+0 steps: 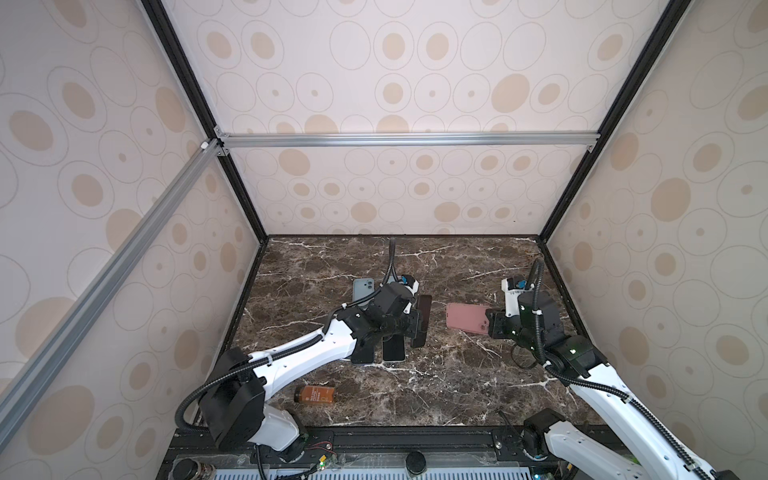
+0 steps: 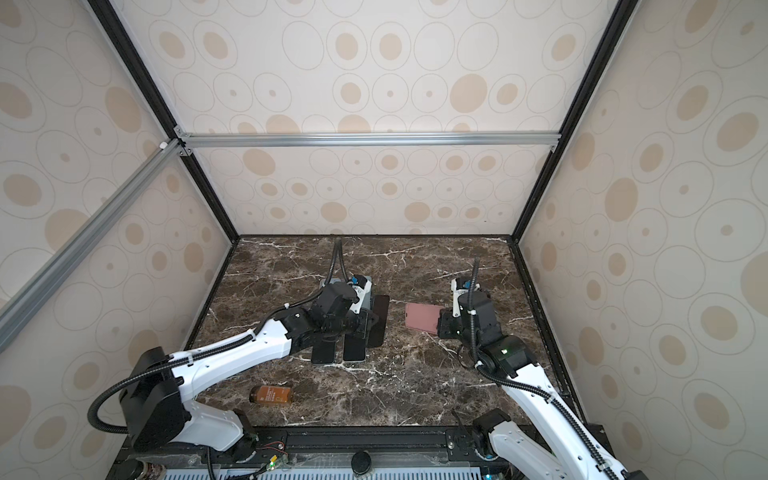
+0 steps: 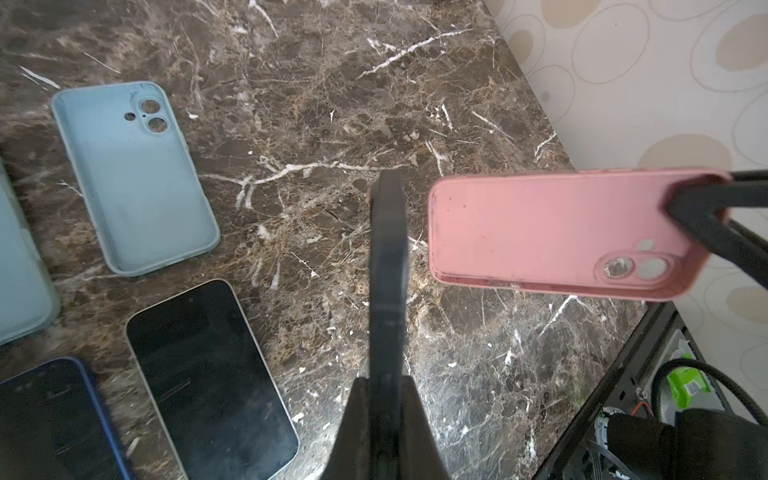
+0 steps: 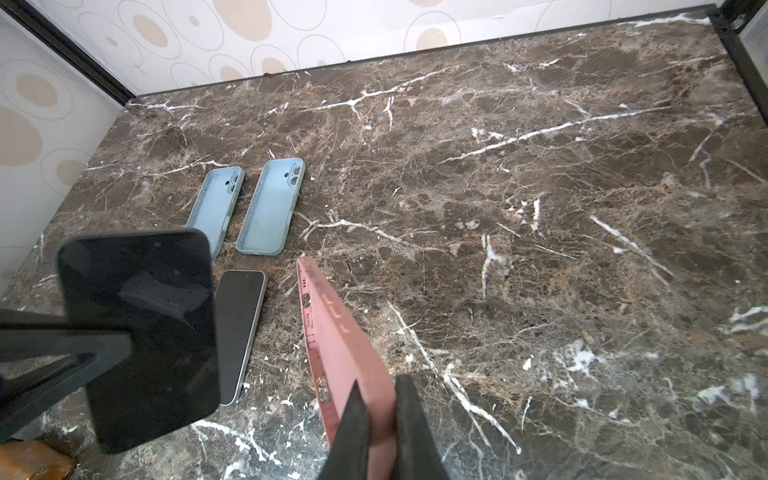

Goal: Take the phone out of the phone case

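Phone is out: left gripper [image 3: 384, 386] clamped on the black phone [image 3: 388, 257], edge-on; right gripper [image 4: 379, 386] pinches the empty pink case [image 4: 332, 328] at its camera end, apart, apparently to keep the two separate

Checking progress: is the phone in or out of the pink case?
Out. The pink case, gripped by the right pincer, shows marble through a camera hole; the left pincer holds the black phone apart.

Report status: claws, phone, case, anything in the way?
Left claw shut on black phone. Right claw shut on pink case, empty. Phone clear of case. Spare blue cases and phones on table, not blocking.
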